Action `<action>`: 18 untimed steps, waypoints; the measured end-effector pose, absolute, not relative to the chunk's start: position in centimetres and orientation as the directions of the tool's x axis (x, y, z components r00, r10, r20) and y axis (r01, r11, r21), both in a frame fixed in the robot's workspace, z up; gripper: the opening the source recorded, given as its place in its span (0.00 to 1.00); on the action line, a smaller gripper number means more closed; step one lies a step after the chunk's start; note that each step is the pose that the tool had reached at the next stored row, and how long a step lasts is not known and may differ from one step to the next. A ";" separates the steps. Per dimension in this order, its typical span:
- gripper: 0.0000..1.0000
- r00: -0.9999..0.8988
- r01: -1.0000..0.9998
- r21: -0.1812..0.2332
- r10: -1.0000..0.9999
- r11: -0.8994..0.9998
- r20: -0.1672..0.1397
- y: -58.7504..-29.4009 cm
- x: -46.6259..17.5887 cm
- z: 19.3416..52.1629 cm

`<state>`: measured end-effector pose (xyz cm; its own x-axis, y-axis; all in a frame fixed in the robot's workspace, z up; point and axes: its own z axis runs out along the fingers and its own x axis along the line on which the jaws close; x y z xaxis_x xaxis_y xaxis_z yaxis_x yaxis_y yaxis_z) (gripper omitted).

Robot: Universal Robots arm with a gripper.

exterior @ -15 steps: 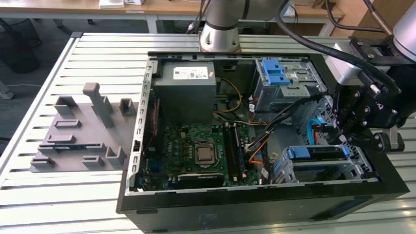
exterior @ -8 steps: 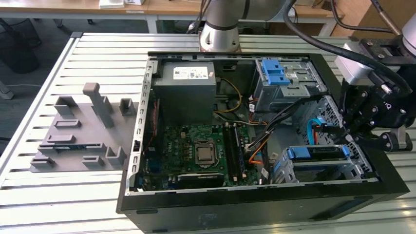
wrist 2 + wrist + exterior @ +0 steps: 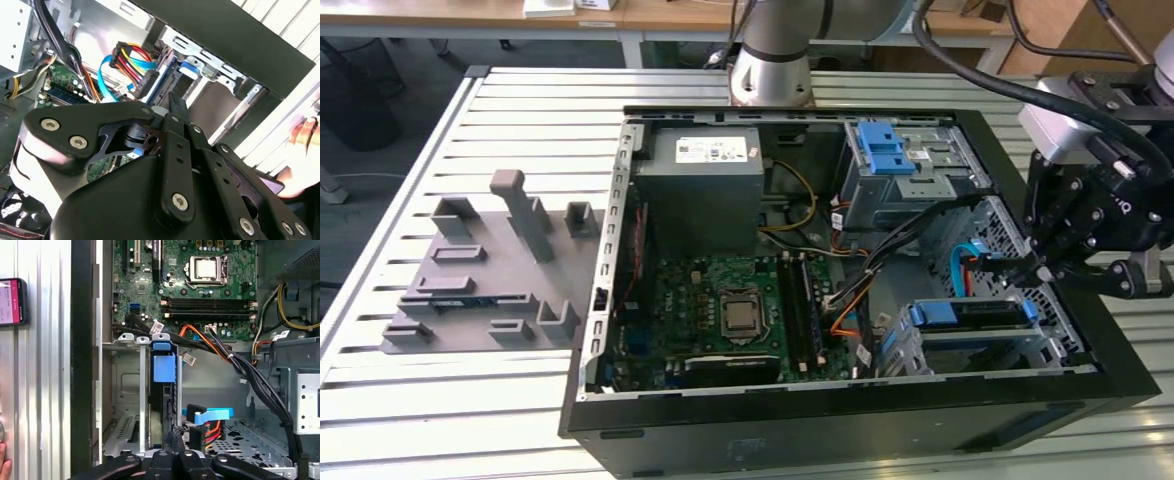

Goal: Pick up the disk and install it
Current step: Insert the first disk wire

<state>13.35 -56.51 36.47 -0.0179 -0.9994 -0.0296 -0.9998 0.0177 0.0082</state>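
Arm reaching down, wrist upright, hand (image 3: 1058,272) low, fingers (image 3: 176,440) seemingly pressed together

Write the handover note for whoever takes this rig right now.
Gripper: shut, reaching into the open computer case on the exterior view's right, tips just at the disk's end; whether they touch it cannot be told.
Disk: already in the drive cage, standing on edge in its slot, blue frame outward.
Done: disk picked up and slotted.
Left: full seating is not visible, so treat the install as unconfirmed.
Note: a person's hand is beside the case.
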 end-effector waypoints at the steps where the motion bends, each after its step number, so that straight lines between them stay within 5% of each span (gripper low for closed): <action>1: 0.11 -0.018 -1.000 0.008 -0.999 0.017 -0.029 -56.3 13.4 36.5; 18: 0.11 -0.011 -1.000 0.008 -1.000 0.011 -0.004 -53.3 13.4 36.7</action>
